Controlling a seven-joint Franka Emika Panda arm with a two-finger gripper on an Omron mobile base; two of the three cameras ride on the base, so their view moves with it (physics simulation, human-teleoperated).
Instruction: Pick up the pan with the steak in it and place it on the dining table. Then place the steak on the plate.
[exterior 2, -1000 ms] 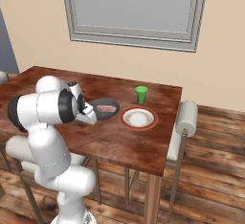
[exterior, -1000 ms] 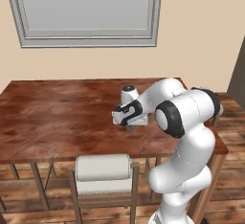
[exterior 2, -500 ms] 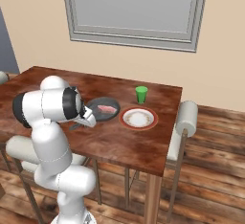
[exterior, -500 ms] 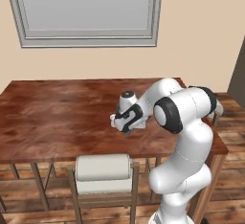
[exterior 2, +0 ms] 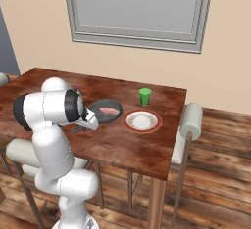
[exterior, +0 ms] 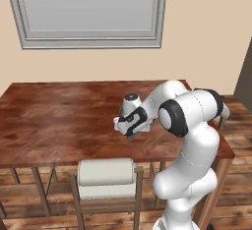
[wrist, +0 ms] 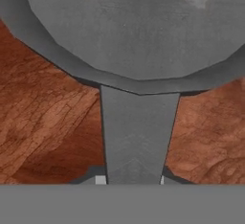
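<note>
Pan (exterior 2: 105,111) now down on table (exterior 2: 122,147) beside plate (exterior 2: 142,121); end effector (wrist: 135,179) clenched on handle (steak (exterior 2: 110,110) inside). Release next.

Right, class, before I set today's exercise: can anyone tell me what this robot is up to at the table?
The white robot arm has its gripper shut on the handle of the pan, which is over the dining table next to the plate. The steak lies in the pan, and the plate has nothing on it yet. A small green cup stands behind the plate. So the pan has reached the table, and moving the steak onto the plate is not yet done.
</note>
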